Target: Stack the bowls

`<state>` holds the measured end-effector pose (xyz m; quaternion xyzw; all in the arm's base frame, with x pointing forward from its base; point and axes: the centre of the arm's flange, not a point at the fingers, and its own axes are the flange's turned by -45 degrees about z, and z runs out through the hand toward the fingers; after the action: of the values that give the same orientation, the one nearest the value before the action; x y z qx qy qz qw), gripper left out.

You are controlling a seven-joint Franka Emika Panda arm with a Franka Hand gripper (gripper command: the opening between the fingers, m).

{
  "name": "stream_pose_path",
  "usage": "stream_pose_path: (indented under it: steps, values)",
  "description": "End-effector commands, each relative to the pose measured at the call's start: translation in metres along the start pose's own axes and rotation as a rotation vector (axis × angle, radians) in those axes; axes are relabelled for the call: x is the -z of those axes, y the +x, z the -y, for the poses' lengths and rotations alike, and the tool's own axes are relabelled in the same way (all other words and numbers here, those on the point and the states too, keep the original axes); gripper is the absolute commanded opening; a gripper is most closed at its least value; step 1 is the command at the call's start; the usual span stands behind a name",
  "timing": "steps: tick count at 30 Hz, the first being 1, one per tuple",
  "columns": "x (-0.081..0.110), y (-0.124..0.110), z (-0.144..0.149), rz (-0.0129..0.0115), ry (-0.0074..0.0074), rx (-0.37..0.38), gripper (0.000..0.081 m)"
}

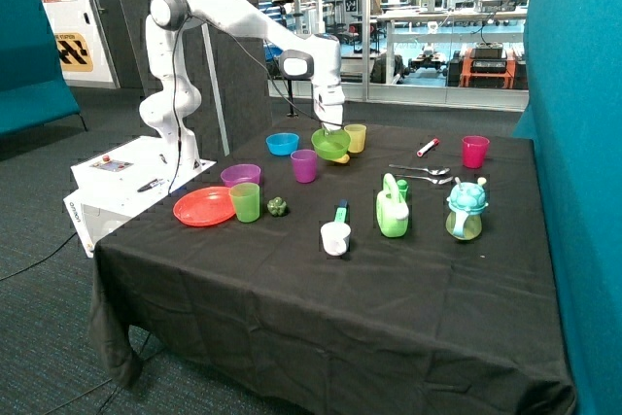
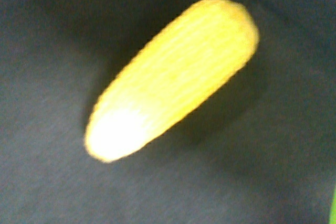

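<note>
My gripper holds the lime green bowl by its rim, tilted and a little above the black cloth, between the purple cup and the yellow cup. The blue bowl stands on the cloth just beyond the purple cup, towards the robot base. The purple bowl stands nearer the front, beside the orange-red plate. A yellow toy corn cob lies on the cloth right under the gripper; in the outside view its end peeks out below the green bowl.
A green cup and a small green toy stand by the plate. A white scoop, a green watering can, a teal-lidded pot, two spoons, a pink cup and a red marker lie further along the table.
</note>
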<state>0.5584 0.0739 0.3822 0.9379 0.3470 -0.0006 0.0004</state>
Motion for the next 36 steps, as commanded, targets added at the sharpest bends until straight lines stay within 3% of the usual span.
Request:
stream_pose_path:
  steps: [1, 36]
  values:
    - [0.012, -0.015, 0.033, -0.0015, 0.0002, 0.100, 0.0000]
    - [0.010, -0.087, 0.146, -0.0015, -0.0001, 0.381, 0.0000]
